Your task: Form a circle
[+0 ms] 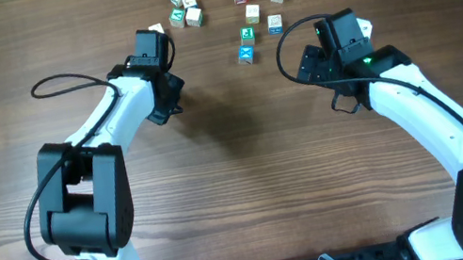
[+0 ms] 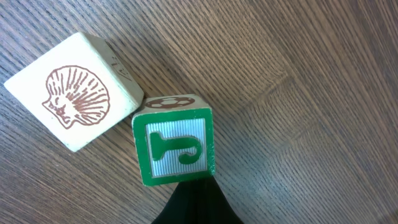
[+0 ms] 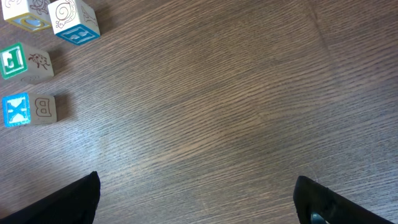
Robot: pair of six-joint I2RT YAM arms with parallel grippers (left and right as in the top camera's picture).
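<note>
No circle is formed; the pale wooden letter cubes lie scattered at the far side of the table, one cluster point(image 1: 185, 9) on the left and another point(image 1: 254, 19) on the right. My left gripper point(image 2: 194, 190) is shut, its black tip touching the near edge of a green J cube point(image 2: 174, 147). A cream cube with a shell drawing point(image 2: 74, 90) touches that cube's far left corner. In the overhead view the left gripper point(image 1: 156, 42) sits just below the left cluster. My right gripper point(image 3: 196, 205) is open and holds nothing, over bare wood to the right of a blue X cube point(image 3: 28, 110).
A green-faced cube point(image 3: 22, 62) and a blue-faced cube point(image 3: 74, 22) lie beyond the X cube at the right wrist view's upper left. Black cables loop off both arms point(image 1: 70, 82). The arm bases stand at the table's near edge.
</note>
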